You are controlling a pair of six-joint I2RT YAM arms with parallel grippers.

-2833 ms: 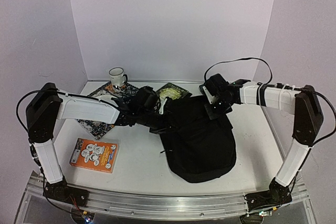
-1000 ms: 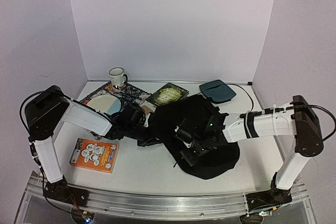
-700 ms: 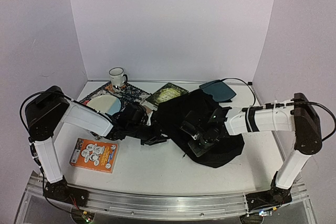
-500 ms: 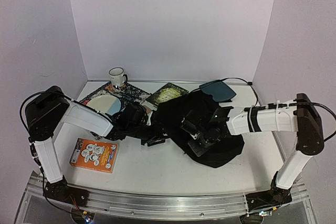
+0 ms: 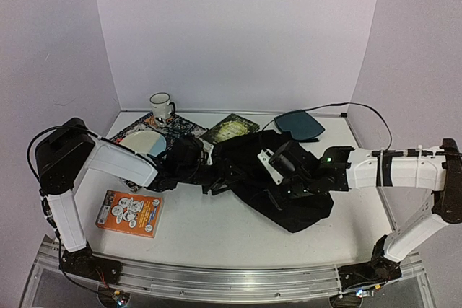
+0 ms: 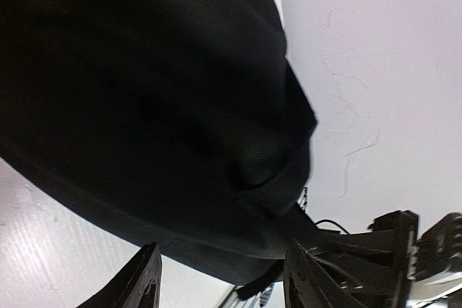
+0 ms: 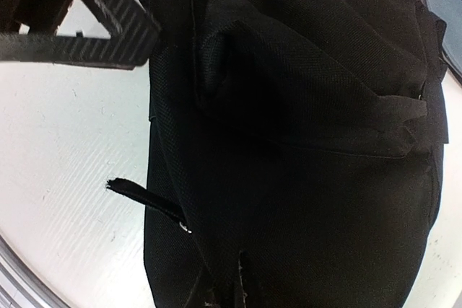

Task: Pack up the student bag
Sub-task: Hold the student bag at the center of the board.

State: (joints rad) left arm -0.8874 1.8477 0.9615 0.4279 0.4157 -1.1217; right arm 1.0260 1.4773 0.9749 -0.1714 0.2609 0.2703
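On a white table [image 5: 202, 229] walled in pale lilac, a floppy black backpack [image 5: 289, 196] lies crumpled just right of centre, stretching from the middle toward 4 o'clock, with both robot arms reaching in at it. At the bag's 9 o'clock edge, the left gripper [image 6: 220, 283] has its jaws spread apart; its wrist camera shows the two fingers [image 6: 141, 286] on either side of the dark fabric's rim, clamping nothing. From 3 o'clock, the right gripper [image 5: 276, 180] sits on top of the bag with its jaws closed; in its own camera the cloth gathers to a pinch at the bottom of the frame, so it appears to grip a fold of the backpack. A loose strap end [image 7: 144, 196] trails off the bag onto the bare tabletop. Around the bag sit a white mug [image 5: 161, 106] at 11 o'clock, a busily patterned mat [image 5: 180, 129] with a pale disc [image 5: 141, 142] on it just nearer, a green-covered book [image 5: 229, 129] at 12 o'clock touching the bag's far edge, a dark-teal pad [image 5: 298, 125] at 1 o'clock, and an orange box [image 5: 131, 213] at 8 o'clock, well apart from the bag.
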